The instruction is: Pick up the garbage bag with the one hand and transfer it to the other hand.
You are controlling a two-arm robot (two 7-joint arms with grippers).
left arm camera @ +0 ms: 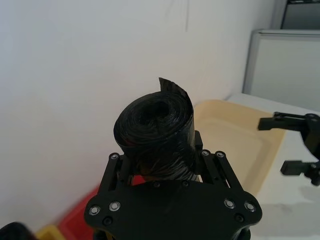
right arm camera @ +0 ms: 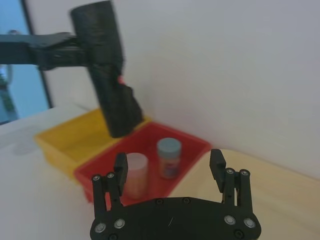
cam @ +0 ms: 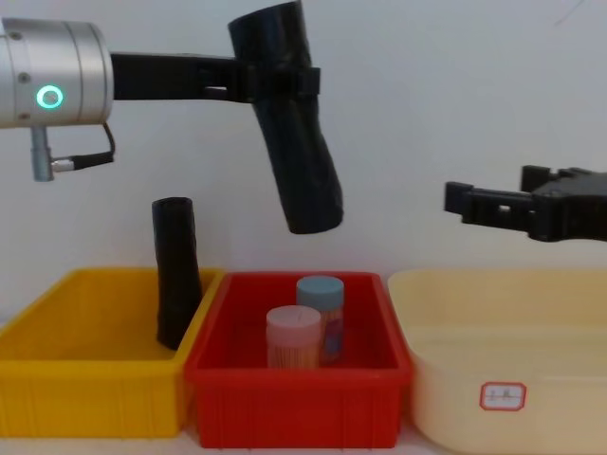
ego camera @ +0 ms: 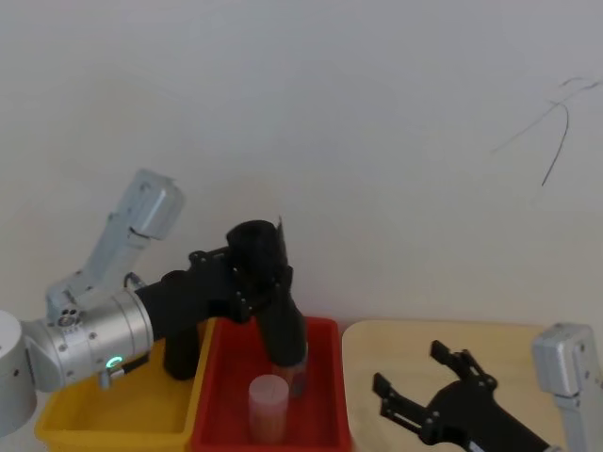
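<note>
Bright, even light all round, the wall (ego camera: 377,94) washed near-white with hardly a shadow on it. The green ring light (cam: 49,97) glows. Faint sheen on the roll (left arm camera: 160,165), otherwise flat black. Soft shade inside the red bin (cam: 228,313). Daylight at a window (right arm camera: 10,85).

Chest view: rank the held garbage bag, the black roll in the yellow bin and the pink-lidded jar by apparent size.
Largest: garbage bag, though it may hang nearer the camera.
Middle: black roll.
Smallest: pink-lidded jar.
</note>
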